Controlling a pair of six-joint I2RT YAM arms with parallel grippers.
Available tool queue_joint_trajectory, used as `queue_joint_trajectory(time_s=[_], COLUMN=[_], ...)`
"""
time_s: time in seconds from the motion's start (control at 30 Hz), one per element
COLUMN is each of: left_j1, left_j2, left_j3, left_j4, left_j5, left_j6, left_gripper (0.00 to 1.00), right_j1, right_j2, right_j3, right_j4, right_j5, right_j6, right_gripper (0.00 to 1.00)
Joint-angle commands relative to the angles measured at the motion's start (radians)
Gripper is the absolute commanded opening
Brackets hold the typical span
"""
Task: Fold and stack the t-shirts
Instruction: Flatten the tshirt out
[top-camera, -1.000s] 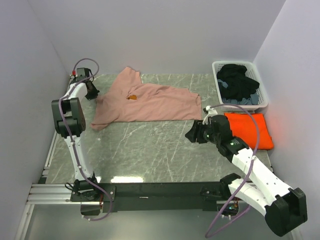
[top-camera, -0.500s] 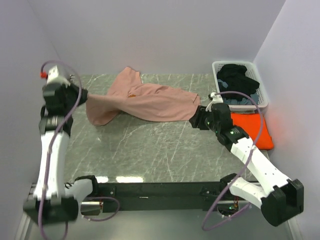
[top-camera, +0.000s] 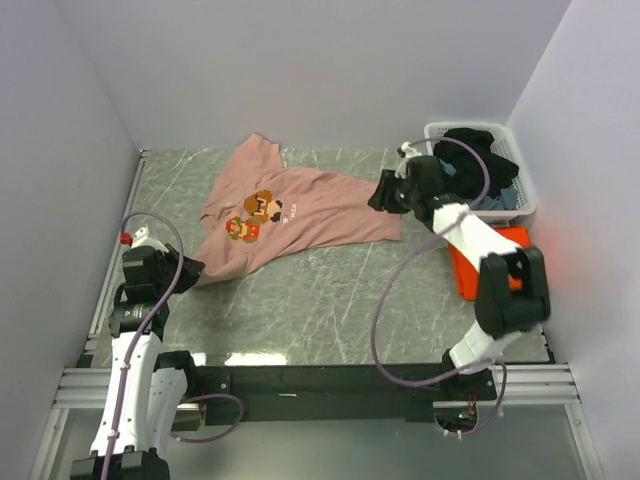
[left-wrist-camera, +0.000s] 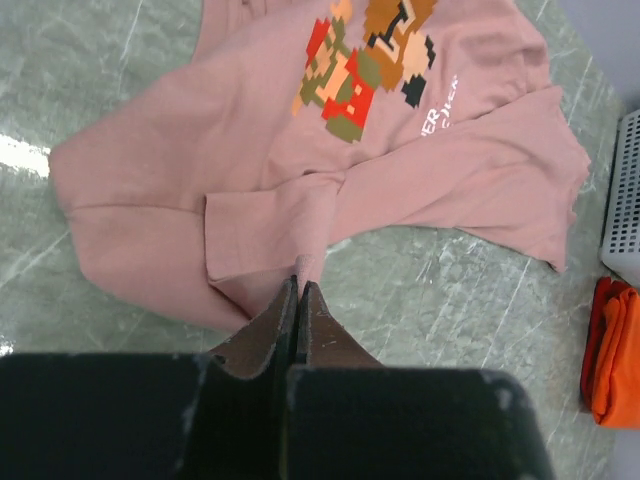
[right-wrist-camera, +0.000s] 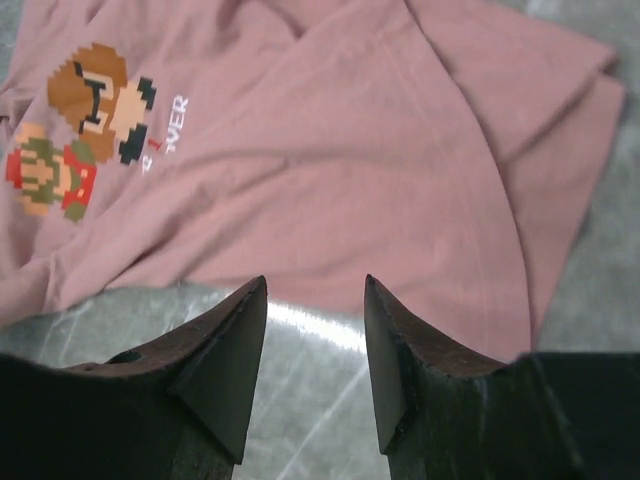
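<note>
Two t-shirts are in view. One dusty-pink tee (top-camera: 320, 210) lies spread on the grey marbled surface (top-camera: 330, 300), toward the far middle. Its front faces up, showing one pixel-art graphic (top-camera: 255, 213) with a short line of white lettering (right-wrist-camera: 165, 125) beside it. The cloth is rumpled rather than flat: one part reaches toward the back wall, and the right edge is doubled over in loose folds.

At the shirt's near-left corner, the left hand (left-wrist-camera: 300, 288) has its two fingers pressed together on a pinch of pink fabric. That corner is drawn out toward the left arm's base. The right hand (right-wrist-camera: 315, 282) sits over the shirt's right-hand hem with its fingers parted. Nothing is between them, and the hem and bare surface show through the gap.

The second shirt, one bright-orange tee (left-wrist-camera: 615, 350), lies folded at the right side of the surface, apart from the pink one. From above it is partly hidden behind the right arm.

Just beyond it, in the far-right corner, stands one white laundry basket (top-camera: 527, 200) holding a heap of dark clothes (top-camera: 480, 150).
</note>
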Motion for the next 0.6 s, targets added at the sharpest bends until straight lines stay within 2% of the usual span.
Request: queue_joint_trajectory(time_s=[0.0, 0.27, 0.5, 0.57], left_j1=[0.001, -0.001, 0.004, 0.001], left_j2=[-0.006, 0.072, 0.115, 0.118], left_j3=[0.013, 0.015, 0.018, 0.020], left_j4=[0.064, 0.097, 0.108, 0.105], left_j5=[0.019, 0.000, 0.019, 0.017], left_j6=[-0.012, 0.026, 0.035, 0.039], left_gripper=[0.01, 0.01, 0.01, 0.01], right_j1=[-0.003, -0.025, -0.049, -0.060], right_j2=[0.155, 0.547, 0.721, 0.769], right_j3=[0.149, 0.572, 0.781, 0.838], right_j4=[0.045, -0.053, -0.112, -0.130], right_j5=[-0.088, -0.166, -0.155, -0.200], right_j6=[-0.090, -0.110, -0.087, -0.072], right_gripper=[0.50, 0.50, 0.52, 0.52])
